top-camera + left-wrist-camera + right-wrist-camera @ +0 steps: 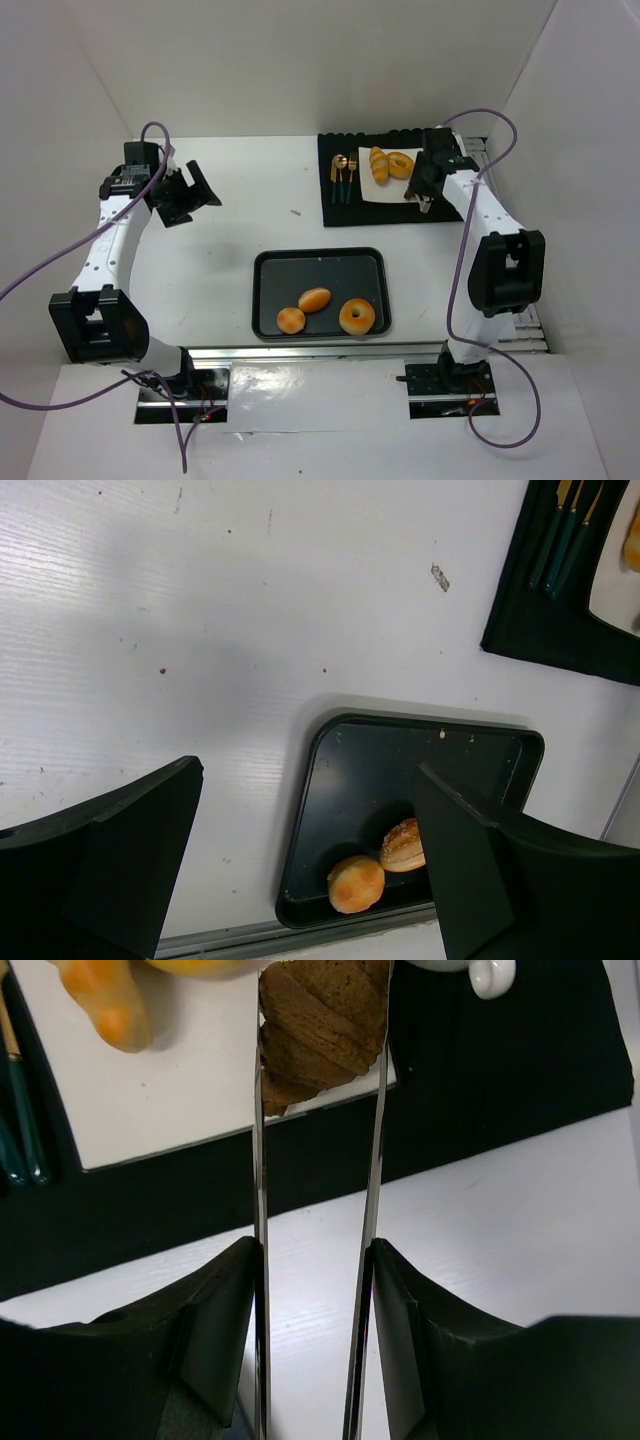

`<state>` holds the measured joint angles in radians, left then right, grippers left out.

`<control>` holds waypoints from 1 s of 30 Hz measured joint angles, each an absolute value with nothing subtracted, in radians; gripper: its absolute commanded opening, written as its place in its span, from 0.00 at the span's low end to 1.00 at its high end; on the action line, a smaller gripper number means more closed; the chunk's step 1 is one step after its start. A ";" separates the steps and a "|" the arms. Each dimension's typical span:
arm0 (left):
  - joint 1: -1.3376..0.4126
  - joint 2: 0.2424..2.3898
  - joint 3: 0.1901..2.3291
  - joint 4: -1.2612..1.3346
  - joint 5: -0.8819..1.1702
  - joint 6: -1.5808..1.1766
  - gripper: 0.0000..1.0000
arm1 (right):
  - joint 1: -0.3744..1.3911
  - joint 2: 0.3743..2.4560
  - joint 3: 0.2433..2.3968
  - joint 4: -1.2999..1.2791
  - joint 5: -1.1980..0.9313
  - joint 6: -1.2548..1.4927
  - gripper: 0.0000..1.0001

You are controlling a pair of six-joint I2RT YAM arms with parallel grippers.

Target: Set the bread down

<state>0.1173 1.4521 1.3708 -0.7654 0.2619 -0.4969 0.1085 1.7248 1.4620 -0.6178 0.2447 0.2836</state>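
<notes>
Right fingers [210,1320] clamp metal tongs [260,1180] pinching the dark croissant [325,1020]; left fingers [130,850] stand wide open.

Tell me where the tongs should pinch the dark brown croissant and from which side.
Pinch the croissant across its thick ridged middle, one blade of the tongs on each flank. Come in lengthwise from its tapered tip, as the right end effector is lined up; the narrow ends would likely slip.

black tray [320,270] sits mid-table toward the near edge. black mat [370,212] by the far right edge carries a white sheet [375,192], teal-handled cutlery [345,178] left of it. metal tongs [372,1200] reach over the sheet's edge.
</notes>
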 measured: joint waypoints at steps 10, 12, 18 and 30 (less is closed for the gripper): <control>0.117 1.458 1.371 -0.763 0.259 -0.497 0.99 | 0.104 1.757 1.480 -0.567 0.206 0.276 0.69; 0.117 1.458 1.371 -0.763 0.259 -0.497 0.99 | 0.104 1.757 1.481 -0.566 0.205 0.275 0.71; 0.117 1.458 1.371 -0.763 0.260 -0.498 0.99 | 0.104 1.742 1.481 -0.570 0.204 0.274 0.70; 0.117 1.458 1.371 -0.762 0.260 -0.498 0.99 | 0.232 1.580 1.524 -0.593 0.224 0.220 0.65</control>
<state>0.1173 1.4582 1.3708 -0.7624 0.2600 -0.4976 0.2321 1.5799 1.5238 -0.5926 0.2237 0.2195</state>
